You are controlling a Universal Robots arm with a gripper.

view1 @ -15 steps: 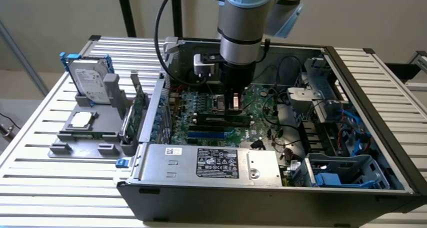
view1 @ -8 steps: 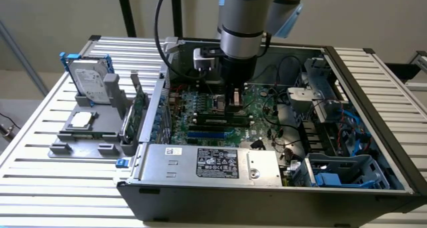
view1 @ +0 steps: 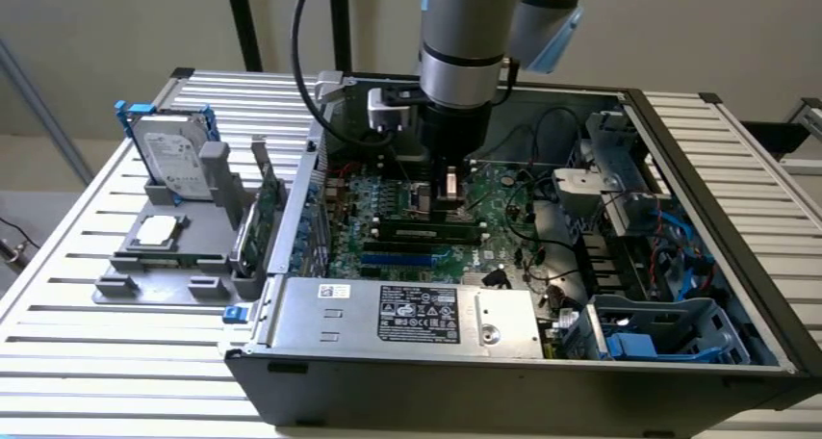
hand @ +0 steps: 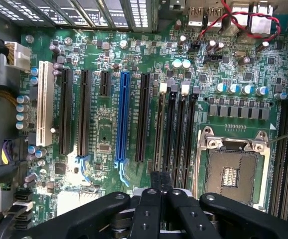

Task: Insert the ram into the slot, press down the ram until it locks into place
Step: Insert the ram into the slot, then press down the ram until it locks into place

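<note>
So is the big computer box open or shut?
Open. The computer case has no cover on its upward side, so the green circuit board inside shows plainly.

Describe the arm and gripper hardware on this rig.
The arm is a thick silver-grey cylinder with a pale blue joint cap and a black lower section. A black cable loops down beside it, and a white connector block sits at the wrist. In the wrist view, the gripper is matte black, with jointed linkage bars held by round bolts.
</note>
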